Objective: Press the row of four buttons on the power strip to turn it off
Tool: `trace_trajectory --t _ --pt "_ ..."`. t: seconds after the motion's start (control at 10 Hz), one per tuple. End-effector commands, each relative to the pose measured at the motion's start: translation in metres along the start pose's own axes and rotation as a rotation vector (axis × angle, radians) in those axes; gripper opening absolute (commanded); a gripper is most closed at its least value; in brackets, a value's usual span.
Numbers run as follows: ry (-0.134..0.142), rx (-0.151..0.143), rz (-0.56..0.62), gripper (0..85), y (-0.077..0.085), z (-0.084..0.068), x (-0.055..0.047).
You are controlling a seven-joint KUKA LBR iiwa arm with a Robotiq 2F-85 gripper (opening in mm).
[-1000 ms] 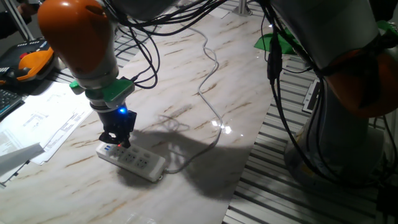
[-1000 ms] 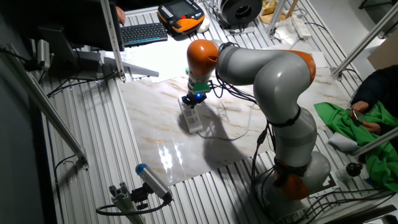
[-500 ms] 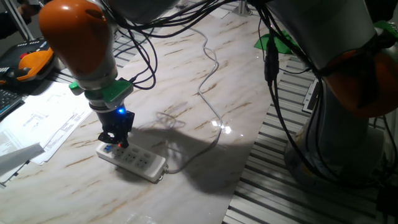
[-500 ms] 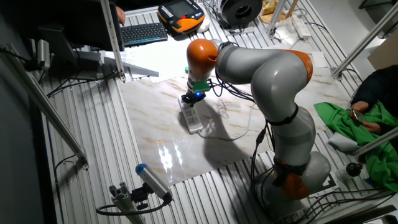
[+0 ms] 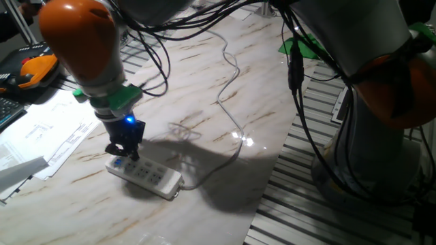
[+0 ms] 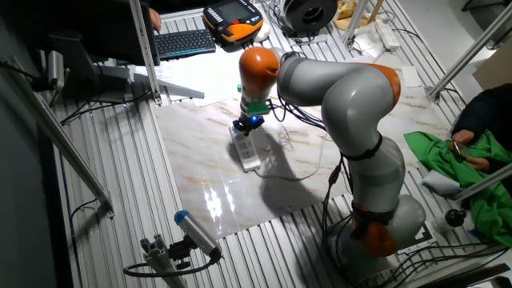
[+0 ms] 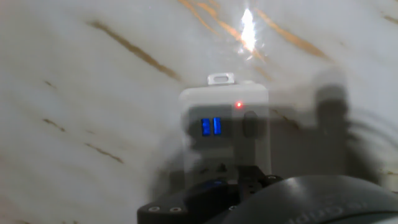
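Note:
The white power strip lies on the marble table, near its front left part; in the other fixed view the power strip sits under the orange wrist. My gripper points straight down on the strip's left end, its dark fingers at or just above the top face. Whether they touch is unclear, and no gap between the fingers shows. The hand view is blurred: it shows the strip's end with blue ports, a small red light and one dull rocker button. The remainder of the row of four buttons is hidden by the hand.
A thin grey-white cable runs from the strip's right end across the table to the far side. Papers and an orange pendant lie at the left. The table edge drops to metal slats beside the robot base.
The hand has shifted slightly left along the strip toward its end. The red spot seen by the fingers before is no longer visible in the fixed view.

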State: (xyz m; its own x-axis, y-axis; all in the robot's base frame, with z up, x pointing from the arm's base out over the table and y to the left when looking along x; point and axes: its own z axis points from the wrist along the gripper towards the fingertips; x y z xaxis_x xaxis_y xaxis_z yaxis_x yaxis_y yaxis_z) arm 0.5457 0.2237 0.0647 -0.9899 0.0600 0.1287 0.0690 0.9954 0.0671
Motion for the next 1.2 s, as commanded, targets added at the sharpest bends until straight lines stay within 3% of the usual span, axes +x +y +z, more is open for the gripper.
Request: trace_trajectory --t 0.0,0.2,0.4,0.6,1.1 --pt "-0.002 -0.001 0.000 0.0 -0.001 0.000 -0.003" --pt "-0.023 -0.001 0.026 0.0 0.002 0.002 -0.014" --pt "-0.019 0.002 0.037 0.0 0.004 0.001 -0.024" --pt "-0.031 0.011 0.034 0.0 0.002 0.005 -0.028" --pt "-0.029 0.006 0.029 0.0 0.002 0.014 -0.034"
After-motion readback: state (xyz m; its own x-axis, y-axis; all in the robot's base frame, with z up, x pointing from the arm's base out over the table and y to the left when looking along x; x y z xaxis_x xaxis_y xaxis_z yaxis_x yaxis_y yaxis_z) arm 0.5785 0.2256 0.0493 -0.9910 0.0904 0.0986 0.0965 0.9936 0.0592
